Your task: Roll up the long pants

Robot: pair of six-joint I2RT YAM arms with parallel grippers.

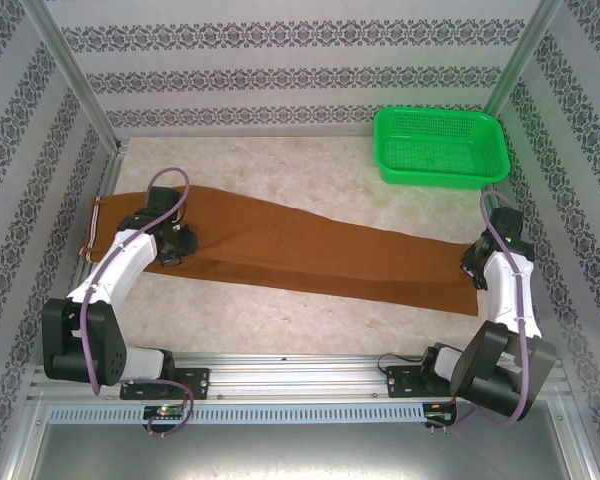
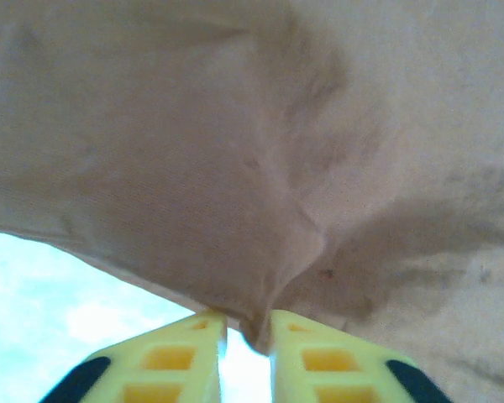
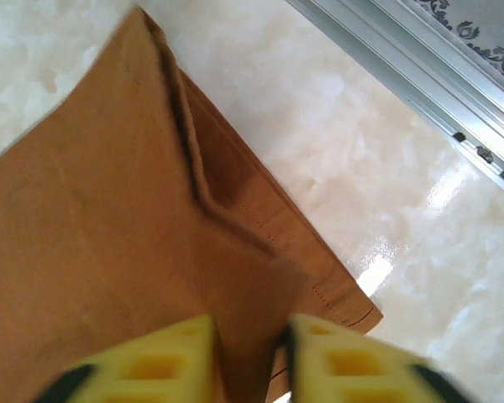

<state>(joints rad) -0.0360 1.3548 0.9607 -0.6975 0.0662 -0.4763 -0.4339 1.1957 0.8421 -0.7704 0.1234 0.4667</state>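
Right, over on the left, the left gripper is clenched on a pinch of the long pants near the waist end; the trousers stretch flat across the table to the right, where the right gripper grips the leg hem, green basket well beyond

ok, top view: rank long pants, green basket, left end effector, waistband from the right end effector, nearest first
From the right end effector:
1. long pants, hem end under it
2. green basket, far right corner
3. left end effector, left side
4. waistband, far left edge
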